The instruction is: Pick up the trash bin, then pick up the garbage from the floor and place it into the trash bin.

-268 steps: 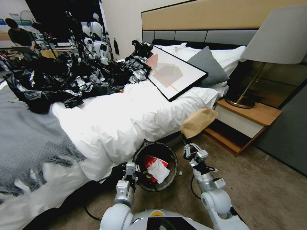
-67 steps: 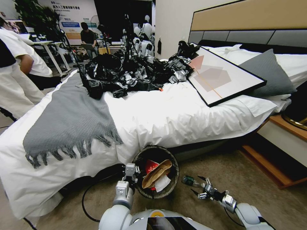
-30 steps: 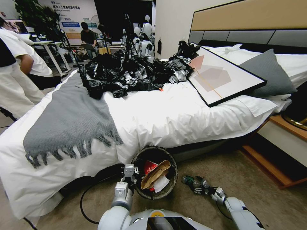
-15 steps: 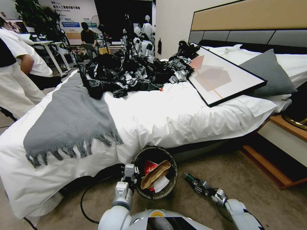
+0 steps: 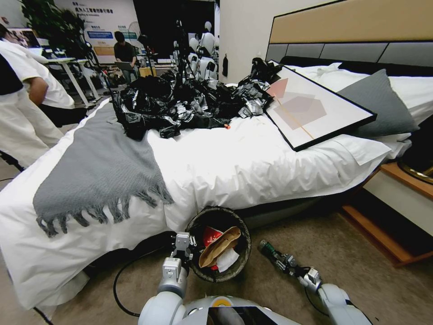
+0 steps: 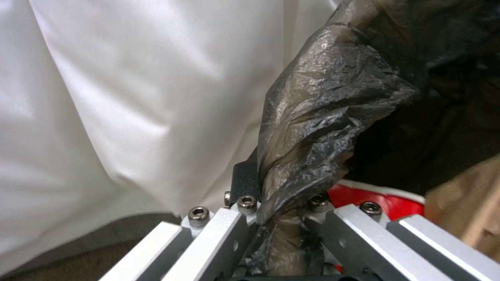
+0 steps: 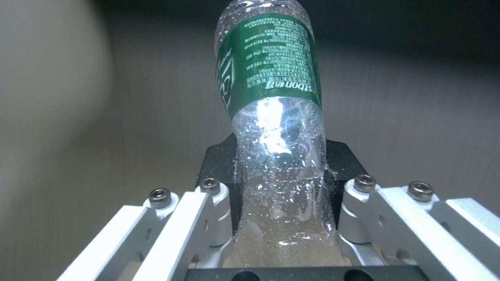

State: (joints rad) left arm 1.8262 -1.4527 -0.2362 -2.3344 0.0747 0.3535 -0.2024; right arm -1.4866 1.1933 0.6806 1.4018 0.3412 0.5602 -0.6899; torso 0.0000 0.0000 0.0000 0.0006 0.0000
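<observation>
Glaring white off the clear green-labelled plastic bottle (image 7: 273,117) just past the clamping fingers; blurring, dimming beyond; bending wide-angle edges.

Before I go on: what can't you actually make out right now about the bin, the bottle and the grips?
- Bin base and outer wall: head view, hidden by its own rim and the left gripper.
- Litter deeper in the bin: head view, covered by the cardboard scrap.
- Bottle cap end: right wrist view, cut off at the edge.
- Right gripper fingertips: head view, too small.
</observation>
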